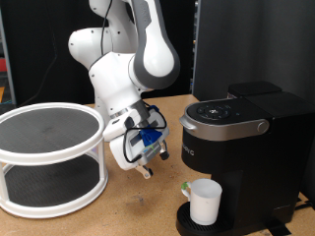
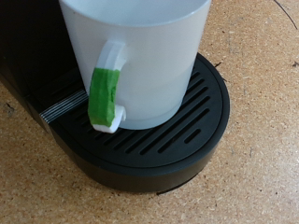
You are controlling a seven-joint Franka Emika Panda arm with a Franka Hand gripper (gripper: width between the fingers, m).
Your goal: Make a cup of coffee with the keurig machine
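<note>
your plain white ceramic mug (image 1: 205, 201) with the green-marked side handle (image 2: 108, 89) already stands upright on the round slotted drip base (image 2: 192, 131) of the boxy black keurig machine (image 1: 246, 147), under its closed silver-grey lid. judge it stiff, smooth, breakable and fairly light, best taken by the handle or rim. the gripper (image 1: 146, 169) hangs just off the machine's exterior-view left side, holding nothing that shows; i cannot tell how wide it stands, with bare table (image 1: 138, 211) below and a white two-tier round rack (image 1: 49, 157) further left.
</note>
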